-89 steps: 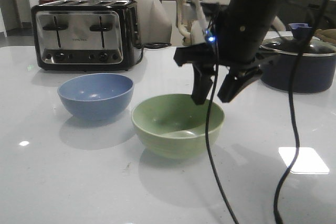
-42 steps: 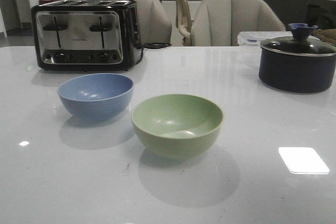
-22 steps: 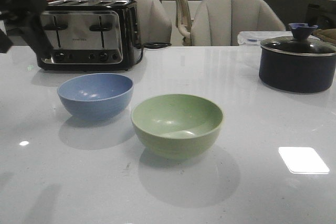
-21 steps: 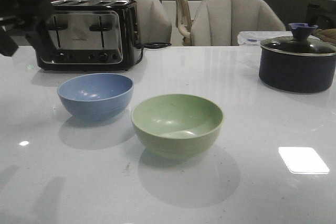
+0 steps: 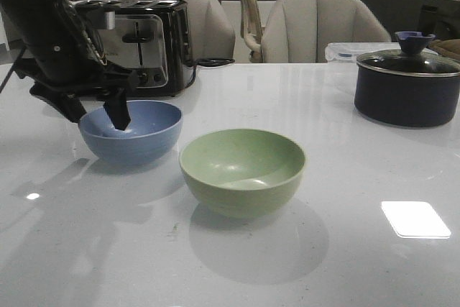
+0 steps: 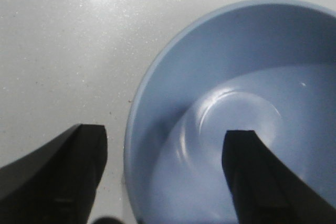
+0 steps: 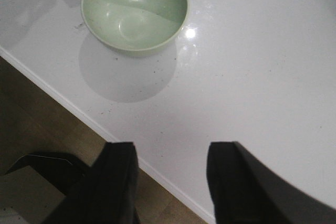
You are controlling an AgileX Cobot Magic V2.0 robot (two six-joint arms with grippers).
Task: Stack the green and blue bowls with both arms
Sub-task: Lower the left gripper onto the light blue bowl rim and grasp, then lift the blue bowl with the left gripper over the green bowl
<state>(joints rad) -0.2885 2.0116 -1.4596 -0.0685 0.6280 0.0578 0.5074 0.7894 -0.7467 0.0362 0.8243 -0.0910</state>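
White tabletop [image 5: 302, 98] carries everything. At the left, the left gripper [image 5: 97, 114] straddles the near-left rim of the blue bowl [image 5: 140, 138], jaws spread, one finger [image 6: 257, 177] inside, the other outside. Behind stands a toaster [image 5: 147, 41]; its front lettering is too small to read. Beside the blue bowl sits the green bowl [image 5: 243, 170]. Farther right, a dark pot [image 5: 406, 91]. The right gripper [image 7: 170, 179] hangs spread above the table edge, grasping nothing.
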